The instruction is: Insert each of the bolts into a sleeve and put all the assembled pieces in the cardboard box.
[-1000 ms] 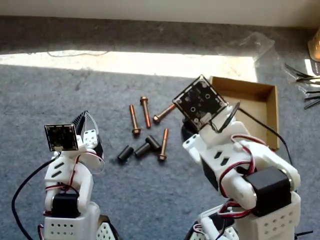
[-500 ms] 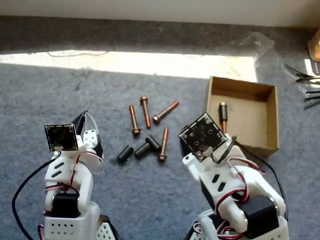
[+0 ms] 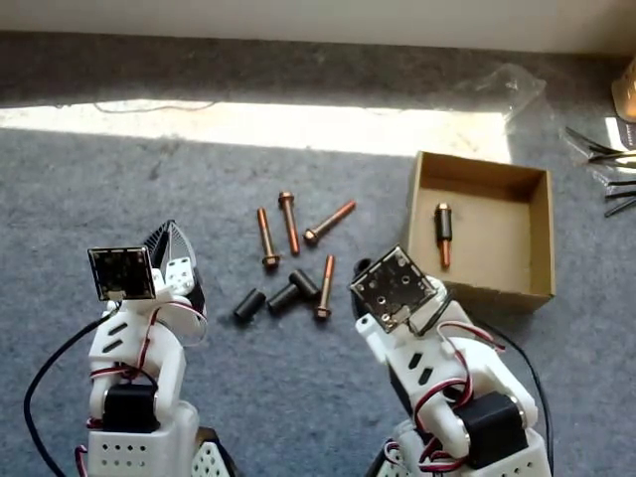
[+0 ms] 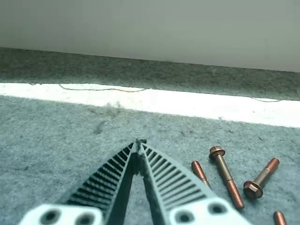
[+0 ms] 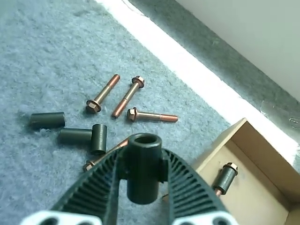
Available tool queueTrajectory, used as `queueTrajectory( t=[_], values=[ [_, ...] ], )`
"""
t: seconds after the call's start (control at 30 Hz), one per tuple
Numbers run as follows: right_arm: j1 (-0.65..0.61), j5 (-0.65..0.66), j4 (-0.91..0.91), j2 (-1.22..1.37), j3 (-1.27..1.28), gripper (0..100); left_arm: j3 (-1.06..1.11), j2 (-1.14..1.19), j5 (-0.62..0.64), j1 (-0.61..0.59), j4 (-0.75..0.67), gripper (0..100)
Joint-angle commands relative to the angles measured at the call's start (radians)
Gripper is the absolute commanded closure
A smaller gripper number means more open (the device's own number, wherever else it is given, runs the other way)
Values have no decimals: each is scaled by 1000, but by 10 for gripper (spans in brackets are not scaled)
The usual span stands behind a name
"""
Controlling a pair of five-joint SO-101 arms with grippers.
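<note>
**Right arm back from the box, sleeve in its grip**

The right tool point(image 5: 142, 161) has drawn away from the cardboard box point(image 3: 479, 179) and is clamped on a sleeve point(image 5: 142, 183). One assembled piece point(image 3: 443, 231) lies inside the box. Four bolts point(image 5: 127, 96) lie just ahead of the tool's tips, so another pairing looks due. The left tool point(image 4: 137, 145) is closed, gripping nothing.

Three bolts point(image 3: 289, 224) lie at twelve o'clock of three sleeves point(image 3: 282, 298), a fourth bolt point(image 3: 324, 286) just beside the sleeves at three o'clock; the cardboard box point(image 3: 542, 238), at three o'clock of them all, holds one assembled piece point(image 3: 443, 231).
</note>
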Motion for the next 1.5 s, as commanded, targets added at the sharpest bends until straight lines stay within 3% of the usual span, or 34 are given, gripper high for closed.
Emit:
queueTrajectory(
  t=[0.0, 0.9, 1.37, 1.47],
  values=[
    [-5, 3, -74, -31, 30, 995, -5, -8, -3, -7, -26, 989],
    [-4, 3, -371, -193, 407, 995, -5, -8, -3, -7, -26, 989],
    [-8, 2, -737, -193, 668, 995, -5, -8, -3, -7, -26, 989],
    [-8, -60, -791, -193, 708, 995, -5, -8, -3, -7, -26, 989]
  ],
)
